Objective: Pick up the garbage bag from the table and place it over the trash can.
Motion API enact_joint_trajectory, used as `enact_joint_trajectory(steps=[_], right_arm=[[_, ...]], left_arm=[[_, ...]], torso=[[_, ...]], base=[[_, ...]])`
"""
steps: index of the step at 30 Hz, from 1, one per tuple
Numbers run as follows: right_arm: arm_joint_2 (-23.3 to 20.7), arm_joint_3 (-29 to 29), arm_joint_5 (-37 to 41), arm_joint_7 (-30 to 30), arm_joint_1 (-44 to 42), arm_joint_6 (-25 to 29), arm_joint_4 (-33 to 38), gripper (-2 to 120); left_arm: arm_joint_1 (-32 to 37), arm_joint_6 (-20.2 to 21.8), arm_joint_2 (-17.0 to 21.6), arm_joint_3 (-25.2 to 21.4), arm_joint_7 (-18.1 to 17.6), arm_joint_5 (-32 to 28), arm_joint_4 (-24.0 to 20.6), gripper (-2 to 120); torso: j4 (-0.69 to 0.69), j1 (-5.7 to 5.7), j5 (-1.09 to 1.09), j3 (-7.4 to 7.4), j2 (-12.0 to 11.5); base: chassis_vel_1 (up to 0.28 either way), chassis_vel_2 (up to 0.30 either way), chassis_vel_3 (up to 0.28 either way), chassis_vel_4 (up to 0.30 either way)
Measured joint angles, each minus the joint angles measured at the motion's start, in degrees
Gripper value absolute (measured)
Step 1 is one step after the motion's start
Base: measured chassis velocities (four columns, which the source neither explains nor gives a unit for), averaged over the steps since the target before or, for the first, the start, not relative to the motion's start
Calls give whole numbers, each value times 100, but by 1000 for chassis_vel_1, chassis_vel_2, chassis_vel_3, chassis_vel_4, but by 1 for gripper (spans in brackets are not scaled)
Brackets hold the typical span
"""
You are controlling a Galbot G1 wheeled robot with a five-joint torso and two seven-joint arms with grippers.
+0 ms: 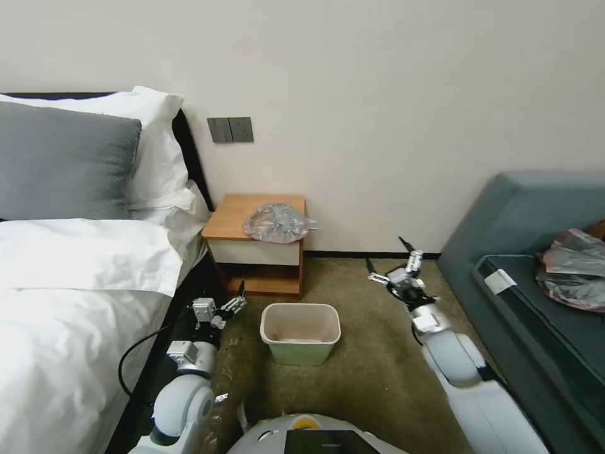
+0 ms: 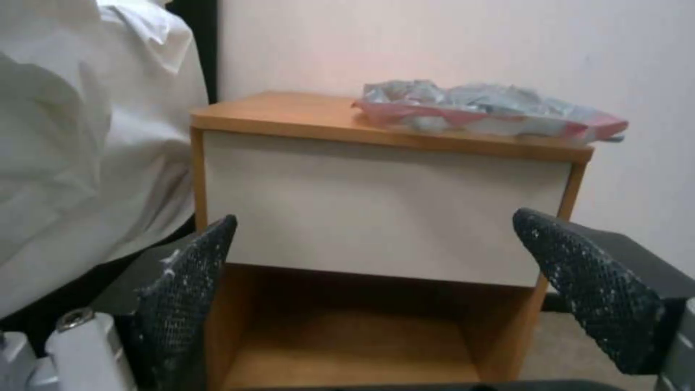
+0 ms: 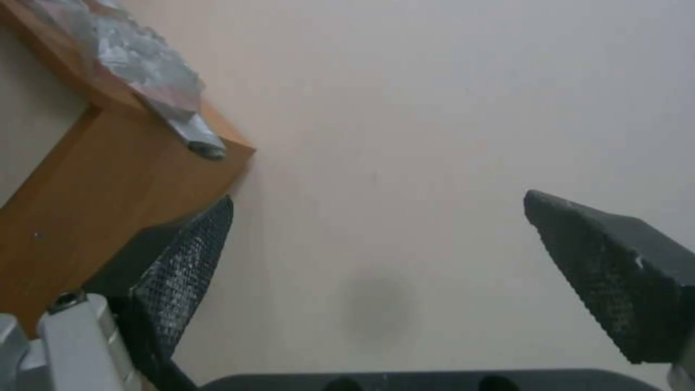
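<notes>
Garbage bag (image 1: pixel 276 222) sits on the surface (image 1: pixel 236 217); trash can (image 1: pixel 300 332) is on the floor below. Both claws are released, left claw (image 1: pixel 236 304) low by the bed, right claw (image 1: pixel 392 260) raised (its wrist view catches the bag's tail hanging off the corner).

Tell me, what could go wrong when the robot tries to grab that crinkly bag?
The garbage bag hangs over the right edge of the table, so a nudge might slide it off onto the carpet. It is thin and crumpled, so the open right claw may pinch only a fold. The trash can is light and stands loose between both arms; the open left claw could knock it.
</notes>
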Motion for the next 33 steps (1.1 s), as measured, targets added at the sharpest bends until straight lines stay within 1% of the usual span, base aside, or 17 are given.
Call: enact_joint_trajectory(steps=[1,2,5,6,9,10,13,15,18,19,23,24,27,28,29,31,33], right_arm=[[0,0,0,0,0,0,0,100],[-25,-126,-87,9,153,-1,-105,100],[-98,-516,-461,15,705,32,-449,100],[-98,-516,-461,15,705,32,-449,100],[-176,-907,-852,-44,1328,104,-856,100],[-176,-907,-852,-44,1328,104,-856,100],[-253,-1334,-1077,-77,1832,197,-1345,100],[-256,-1438,-1152,-78,1965,255,-1494,100],[-189,-1719,-1511,-119,2406,480,-1982,100],[-189,-1719,-1511,-119,2406,480,-1982,100],[-69,-2099,-1849,-115,3096,729,-2577,100],[-69,-2099,-1849,-115,3096,729,-2577,100],[60,-2348,-2174,-46,3594,947,-3061,100],[60,-2348,-2174,-46,3594,947,-3061,100],[104,-2434,-2330,-33,3764,1087,-3268,100],[136,-2505,-2389,-20,3864,1148,-3405,100],[233,-2641,-2538,19,4058,1257,-3746,100]], left_arm=[[0,0,0,0,0,0,0,98],[9,-2,-21,-9,-3,30,0,98],[14,-16,-96,-47,-5,105,23,98],[14,-16,-96,-47,-5,105,23,98],[-27,-63,-156,-98,-15,124,177,98],[-27,-63,-156,-98,-15,124,177,98],[-68,-87,-192,-105,-25,125,306,98],[-87,-90,-204,-107,-29,124,354,98],[-151,-91,-244,-115,-62,124,492,99],[-151,-91,-244,-115,-62,124,492,99],[-202,-73,-271,-102,-76,120,555,99],[-202,-73,-271,-102,-76,120,555,99],[-231,-67,-287,-103,-80,120,638,99],[-231,-67,-287,-103,-80,120,638,99],[-231,-66,-289,-103,-80,121,648,99],[-231,-66,-292,-103,-77,120,649,99],[-232,-64,-308,-104,-74,121,650,99]], torso=[[0,0,0,0,0],[2,0,1,0,0],[2,0,2,0,0],[2,0,2,0,0],[3,-1,-1,0,0],[3,-1,-1,0,0],[2,0,1,0,0],[2,-1,2,0,0],[1,-1,1,0,0],[1,-1,1,0,0],[2,-1,1,0,0],[2,-1,1,0,0],[3,-1,0,0,0],[3,-1,0,0,0],[3,-1,0,0,0],[2,-1,0,0,0],[2,-1,1,0,0]], base=[[0,0,0,0],[0,0,0,0],[0,0,0,0],[0,0,0,0],[0,0,0,0],[0,0,0,0],[0,0,0,0],[0,0,0,0],[0,0,0,0],[0,0,0,0],[0,0,0,0],[0,0,0,0],[0,0,0,0],[0,0,0,0],[0,0,0,0],[0,0,0,0],[0,0,0,0]])
